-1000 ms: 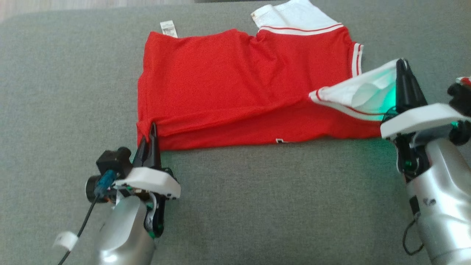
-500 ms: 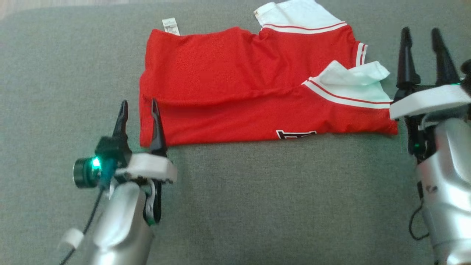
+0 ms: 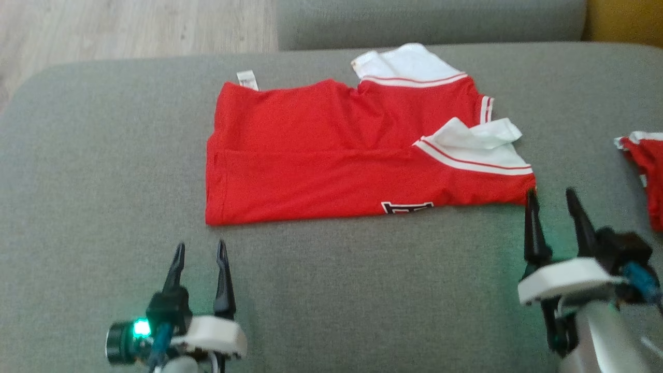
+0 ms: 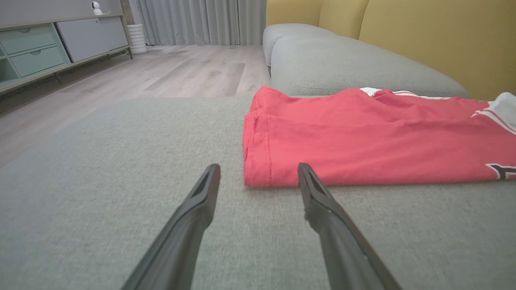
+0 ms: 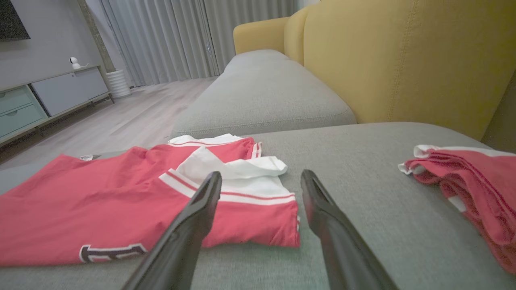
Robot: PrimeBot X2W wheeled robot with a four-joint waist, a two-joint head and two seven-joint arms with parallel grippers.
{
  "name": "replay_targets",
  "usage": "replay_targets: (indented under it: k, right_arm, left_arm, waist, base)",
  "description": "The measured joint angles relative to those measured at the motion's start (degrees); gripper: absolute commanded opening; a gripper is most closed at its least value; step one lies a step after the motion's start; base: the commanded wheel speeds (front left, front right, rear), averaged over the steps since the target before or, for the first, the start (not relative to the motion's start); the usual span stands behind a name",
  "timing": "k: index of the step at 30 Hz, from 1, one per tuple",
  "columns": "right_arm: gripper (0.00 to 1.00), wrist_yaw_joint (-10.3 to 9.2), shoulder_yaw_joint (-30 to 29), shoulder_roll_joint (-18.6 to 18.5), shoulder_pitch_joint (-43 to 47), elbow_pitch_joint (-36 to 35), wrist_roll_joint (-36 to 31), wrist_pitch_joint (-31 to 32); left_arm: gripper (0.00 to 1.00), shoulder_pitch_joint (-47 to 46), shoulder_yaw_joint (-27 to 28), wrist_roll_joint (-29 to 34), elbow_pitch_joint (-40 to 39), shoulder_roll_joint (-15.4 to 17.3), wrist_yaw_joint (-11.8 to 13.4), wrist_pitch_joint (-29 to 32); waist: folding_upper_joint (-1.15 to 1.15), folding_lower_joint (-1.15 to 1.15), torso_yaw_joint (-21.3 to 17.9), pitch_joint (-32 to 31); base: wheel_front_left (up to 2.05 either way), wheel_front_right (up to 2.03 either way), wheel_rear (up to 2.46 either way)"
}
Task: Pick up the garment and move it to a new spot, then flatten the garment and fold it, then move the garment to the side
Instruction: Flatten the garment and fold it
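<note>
The left gripper (image 3: 200, 247) hangs released, fingers spread, over bare seat just near of the shirt's near-left corner. The right gripper (image 3: 549, 194) is likewise spread and empty, its tips just beside the near-right corner.

The shirt (image 3: 331, 150) lies in the middle of the gray seat (image 3: 362, 290). Its near half is doubled over along its length, and a white sleeve (image 3: 476, 142) sits rumpled on top at the right end. The fold looks only part done.

To carry on well, I would press that sleeve flat first. Then take both ends low at the seat, one finger under the doubled edge. Both arms should travel at the same pace so the layers do not slide apart.

The near strip of seat and the stretch to the left are open, ending in a rounded left edge with wooden floor (image 3: 129, 26) beyond. On the far side, the other sleeve reaches close to the gap before the next cushion (image 3: 430, 20). On the right, another red-and-white cloth (image 3: 645, 171) lies near the right gripper, and a move that way risks tangling the two.
</note>
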Motion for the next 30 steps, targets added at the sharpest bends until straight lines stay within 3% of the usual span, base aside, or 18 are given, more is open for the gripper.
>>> replay_targets:
  k: [7, 17, 27, 30]
  right_arm:
    - [1.0, 0.0, 0.92, 0.48, 6.26, 0.91, 2.24, 0.0]
    - [1.0, 0.0, 2.03, 0.51, 6.27, 2.23, 2.71, 0.0]
    - [1.0, 0.0, -0.01, 0.51, -2.59, 3.45, 2.83, 0.0]
    - [1.0, 0.0, -0.75, 0.51, -5.14, 4.71, 2.83, 0.0]
  left_arm:
    - [1.0, 6.43, 0.27, 0.0, -1.74, 0.1, 0.01, 0.0]
    - [1.0, 7.3, -0.02, -0.57, -3.05, 0.2, -0.08, 0.0]
    - [1.0, -6.06, 0.52, -2.69, 3.36, 0.14, -5.49, 0.01]
    - [1.0, -9.98, 1.26, -4.41, 5.92, -0.04, -6.13, 0.01]
  waist:
    - [0.0, -0.01, -0.31, -3.53]
    - [0.0, 0.01, -0.08, -2.63]
    - [0.0, 0.02, 0.29, 3.76]
    - [0.0, 0.02, 0.2, 6.31]
  base:
    - [0.0, 0.0, 0.0]
    - [0.0, 0.0, 0.0]
    - [0.0, 0.0, 0.0]
    - [0.0, 0.0, 0.0]
